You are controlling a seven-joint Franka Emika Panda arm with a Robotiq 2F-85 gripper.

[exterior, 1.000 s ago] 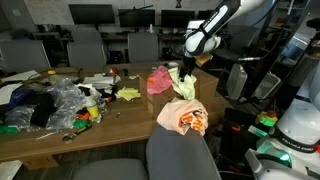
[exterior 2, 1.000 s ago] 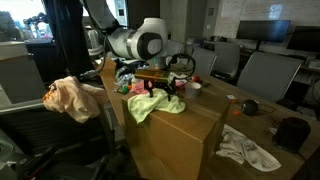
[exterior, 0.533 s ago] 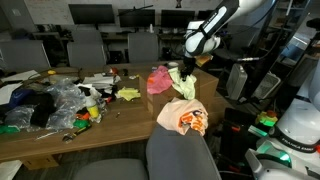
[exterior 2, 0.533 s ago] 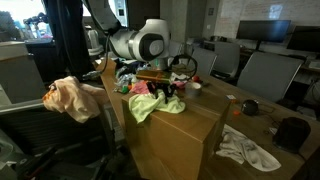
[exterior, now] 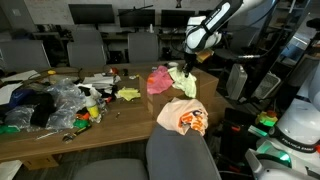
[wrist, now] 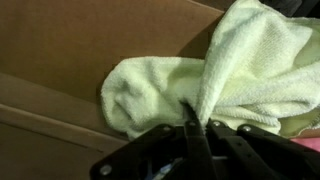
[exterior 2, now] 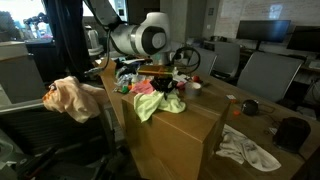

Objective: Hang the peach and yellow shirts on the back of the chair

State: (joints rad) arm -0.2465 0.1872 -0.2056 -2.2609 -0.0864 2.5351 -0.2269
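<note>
The yellow shirt (exterior: 183, 81) lies bunched on the brown box (exterior: 120, 115) near the table's end, one fold pulled up. My gripper (exterior: 188, 66) is shut on that fold from above. In the wrist view the pale yellow cloth (wrist: 150, 90) is pinched between my dark fingers (wrist: 190, 135). In an exterior view my gripper (exterior 2: 168, 88) sits on top of the yellow shirt (exterior 2: 152, 103). The peach shirt (exterior: 182, 117) hangs draped over the back of the grey chair (exterior: 180, 155) in front of the table; in an exterior view it (exterior 2: 68, 97) hangs at the left.
A pink cloth (exterior: 158, 78) lies beside the yellow shirt. Plastic bags and small clutter (exterior: 55, 100) cover the table's other half. A white cloth (exterior 2: 248, 150) lies on a lower surface. Office chairs (exterior: 115, 47) stand behind the table.
The gripper has shut on the yellow shirt's fold. The peach shirt has not moved.
</note>
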